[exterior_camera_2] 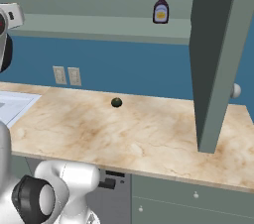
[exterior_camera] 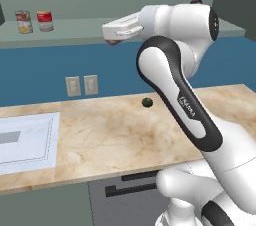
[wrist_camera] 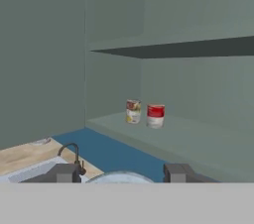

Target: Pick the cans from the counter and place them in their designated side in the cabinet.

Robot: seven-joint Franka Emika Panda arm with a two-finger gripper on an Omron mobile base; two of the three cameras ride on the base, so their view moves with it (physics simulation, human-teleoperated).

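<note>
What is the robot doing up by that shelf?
The robot's gripper is holding a can and is lifted up toward the cabinet. Two cans already stand on the left part of its ledge: a yellow-and-red can and a red-and-white can. A dark sauce bottle stands further right. On the counter below lies a small dark green lump.

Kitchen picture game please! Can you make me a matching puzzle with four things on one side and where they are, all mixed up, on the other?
Things:
1. sauce bottle
2. green lump
3. red-and-white can
4. power outlets

Places:
A. on the blue wall
B. on the cabinet ledge beside a yellow-and-red can
C. alone at the other end of the ledge
D. on the marble counter

Pairs: 1-C, 2-D, 3-B, 4-A
</note>
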